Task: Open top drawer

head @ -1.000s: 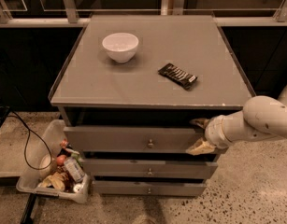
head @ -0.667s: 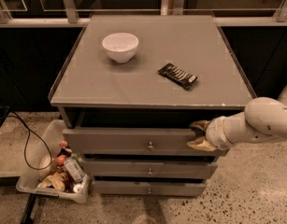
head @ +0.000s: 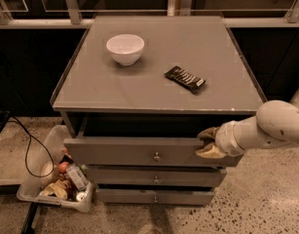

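The top drawer [head: 120, 152] is the uppermost grey front of the cabinet, with a small round metal knob [head: 156, 156] at its centre. It stands pulled out a little, with a dark gap behind its top edge. My gripper [head: 207, 143] comes in from the right on a white arm and sits at the right end of the drawer front. One finger [head: 207, 133] reaches over the top edge and the other [head: 208, 153] lies against the front face. The drawer's inside is hidden in shadow.
A white bowl [head: 125, 48] and a dark snack bar [head: 185, 79] lie on the cabinet top [head: 139, 89]. Two slimmer drawers [head: 156, 178] [head: 155, 197] sit shut below. A plastic bin of clutter [head: 51, 189] and a black cable [head: 27, 150] lie on the floor at left.
The top drawer front has slid out toward the camera a little, and my gripper has moved with it. The dark gap above the front has widened.
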